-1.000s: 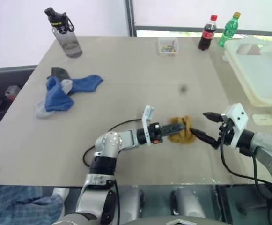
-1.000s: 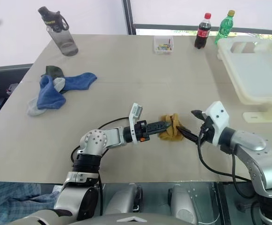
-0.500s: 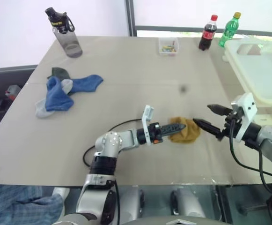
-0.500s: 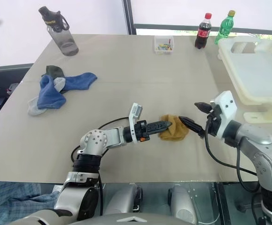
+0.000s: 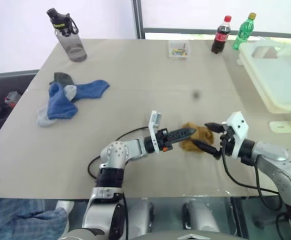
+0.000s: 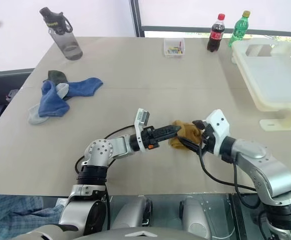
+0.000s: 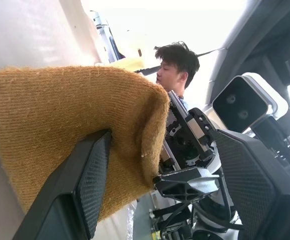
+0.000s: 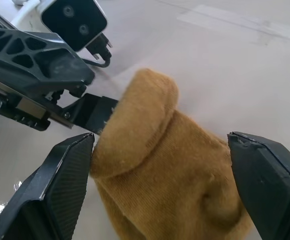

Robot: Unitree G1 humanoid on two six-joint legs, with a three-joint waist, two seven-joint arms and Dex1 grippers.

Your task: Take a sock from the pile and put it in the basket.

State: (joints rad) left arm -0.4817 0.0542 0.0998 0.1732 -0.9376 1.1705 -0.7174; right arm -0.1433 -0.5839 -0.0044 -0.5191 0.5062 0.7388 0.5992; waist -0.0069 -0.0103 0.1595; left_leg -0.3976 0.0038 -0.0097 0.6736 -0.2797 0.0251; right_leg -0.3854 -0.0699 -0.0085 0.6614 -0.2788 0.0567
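both claws [image 5: 209, 136] spread around mustard sock [image 5: 197, 138]

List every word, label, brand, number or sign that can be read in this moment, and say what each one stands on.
Yellow lettering on the black cap of the grey water bottle: too small to read.
Red label on the dark cola bottle: blurred, no word readable.
Label on the green bottle: blurred, no word readable.
Small clear box with coloured bits: no text readable.
Mustard sock, basket, table: no text.
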